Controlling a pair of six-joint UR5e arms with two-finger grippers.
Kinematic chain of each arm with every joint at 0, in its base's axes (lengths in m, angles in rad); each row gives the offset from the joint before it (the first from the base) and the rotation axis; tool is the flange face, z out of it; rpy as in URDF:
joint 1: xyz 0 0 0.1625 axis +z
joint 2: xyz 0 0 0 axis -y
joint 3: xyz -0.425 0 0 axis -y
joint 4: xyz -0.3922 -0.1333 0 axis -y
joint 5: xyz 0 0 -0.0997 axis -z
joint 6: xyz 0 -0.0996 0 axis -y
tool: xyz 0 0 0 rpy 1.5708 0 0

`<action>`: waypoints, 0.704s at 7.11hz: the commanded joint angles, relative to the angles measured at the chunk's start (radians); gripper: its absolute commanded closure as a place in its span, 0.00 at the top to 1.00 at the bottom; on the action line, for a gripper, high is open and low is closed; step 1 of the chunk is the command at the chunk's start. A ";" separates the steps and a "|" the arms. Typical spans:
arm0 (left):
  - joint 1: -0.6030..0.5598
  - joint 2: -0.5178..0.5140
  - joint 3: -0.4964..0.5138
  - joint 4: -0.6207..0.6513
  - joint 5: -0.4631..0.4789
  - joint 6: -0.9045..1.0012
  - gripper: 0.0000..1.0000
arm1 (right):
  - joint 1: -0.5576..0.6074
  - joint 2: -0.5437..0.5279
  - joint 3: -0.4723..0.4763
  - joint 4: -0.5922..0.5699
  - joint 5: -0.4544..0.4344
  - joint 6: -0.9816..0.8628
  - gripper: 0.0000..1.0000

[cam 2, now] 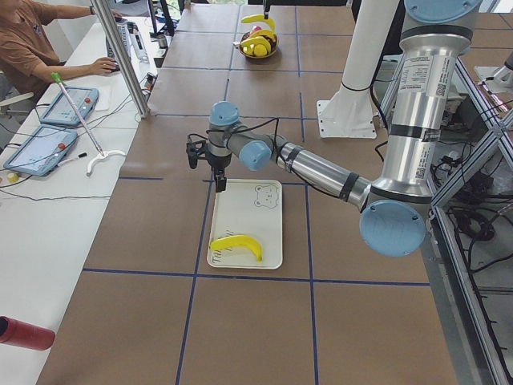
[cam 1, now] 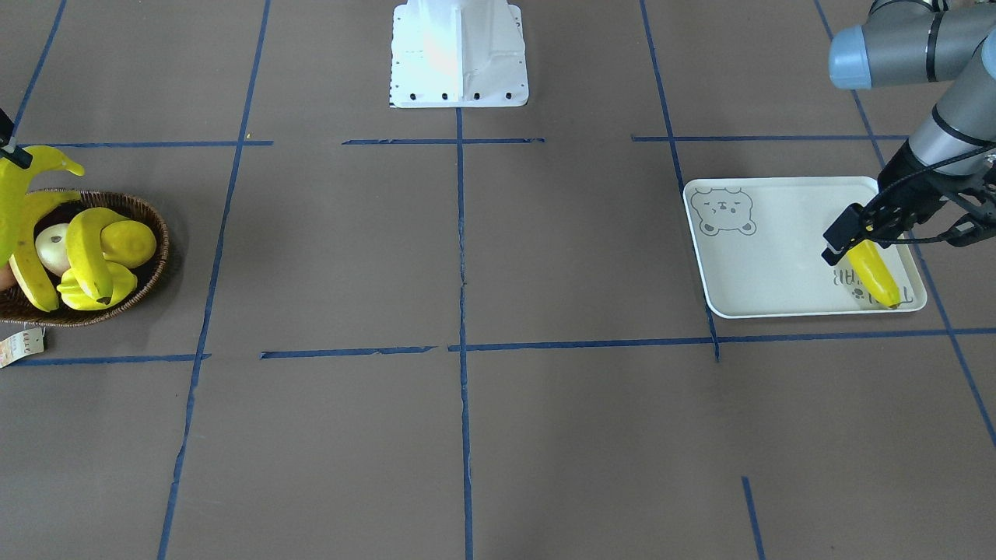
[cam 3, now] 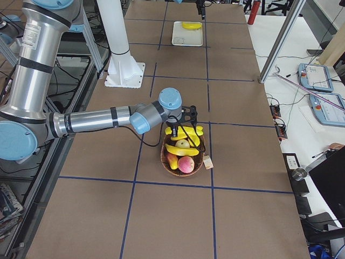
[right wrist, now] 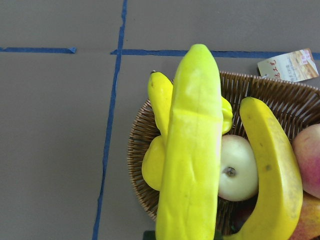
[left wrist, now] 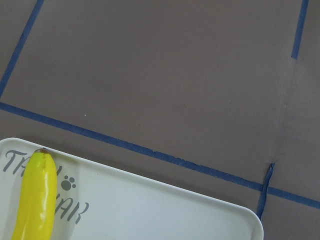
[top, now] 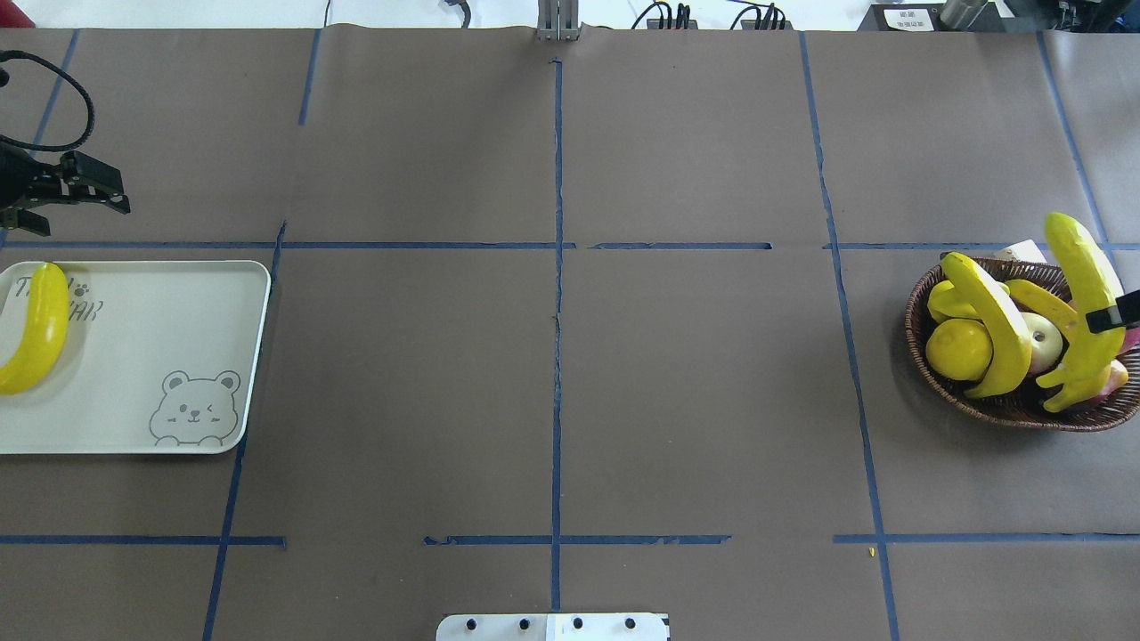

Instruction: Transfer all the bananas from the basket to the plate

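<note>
left gripper (top: 62, 198): jaws were spread and empty, hanging just past the plate's (top: 178, 356) far edge and not touching the fruit.
plate banana (top: 36, 329): lay flat on the lettered end, opposite the bear drawing. I'd count 1 of 4 done.
right gripper (top: 1113, 316): was pinching a banana (right wrist: 192, 150) near mid-length, probably for balance.
held banana: was roughly level over the basket (top: 997, 405). Couldn't tell if it was clear of the rim.
basket: two bananas (top: 989, 320) were left, propped on a lemon (top: 957, 349) and an apple (top: 1042, 338).
layout: basket was at the table's right end, plate at the left end, well apart. Likely a long carry or a hand-over.
risk: the lift could drag the propped fruit.
</note>
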 commanded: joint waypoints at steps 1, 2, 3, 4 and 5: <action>0.067 -0.096 -0.001 -0.001 -0.001 -0.014 1.00 | -0.080 0.190 -0.016 0.002 -0.005 0.091 0.00; 0.105 -0.168 0.002 -0.007 -0.001 -0.127 1.00 | -0.127 0.323 -0.024 0.002 -0.031 0.205 0.00; 0.179 -0.235 0.005 -0.068 0.001 -0.249 1.00 | -0.231 0.387 -0.029 0.014 -0.124 0.348 0.00; 0.220 -0.271 0.011 -0.184 0.004 -0.390 1.00 | -0.325 0.453 -0.027 0.017 -0.240 0.451 0.00; 0.225 -0.282 0.027 -0.337 0.007 -0.518 1.00 | -0.379 0.500 -0.024 0.017 -0.280 0.548 0.01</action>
